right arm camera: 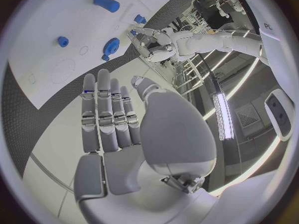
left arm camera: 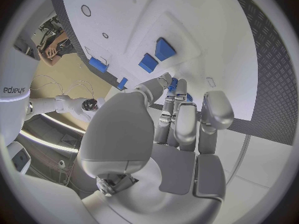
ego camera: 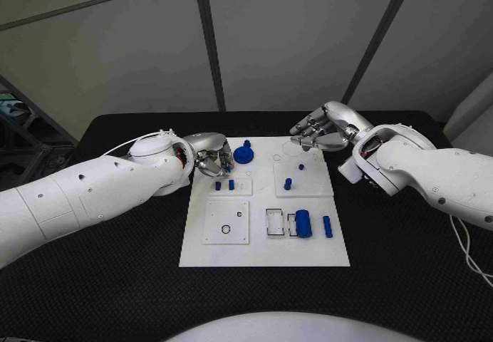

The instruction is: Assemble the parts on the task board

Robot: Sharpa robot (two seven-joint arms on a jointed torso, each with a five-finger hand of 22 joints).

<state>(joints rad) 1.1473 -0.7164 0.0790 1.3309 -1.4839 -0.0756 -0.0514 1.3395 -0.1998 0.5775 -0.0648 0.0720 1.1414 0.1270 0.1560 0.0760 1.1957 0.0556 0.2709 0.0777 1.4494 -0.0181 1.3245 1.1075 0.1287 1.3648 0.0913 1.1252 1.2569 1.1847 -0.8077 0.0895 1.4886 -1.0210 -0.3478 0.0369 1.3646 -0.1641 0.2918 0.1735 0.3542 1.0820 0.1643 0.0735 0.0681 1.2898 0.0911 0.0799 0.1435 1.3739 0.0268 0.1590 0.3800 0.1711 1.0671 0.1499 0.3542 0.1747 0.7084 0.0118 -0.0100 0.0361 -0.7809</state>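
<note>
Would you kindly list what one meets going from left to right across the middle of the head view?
Left robot hand → blue gear-like part → small blue peg → right robot hand.

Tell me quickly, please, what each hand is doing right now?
Left hand: fingers curled over the white plastic task board's upper-left area; a grip cannot be told.
Right hand: open, fingers straight, holding nothing.
</note>
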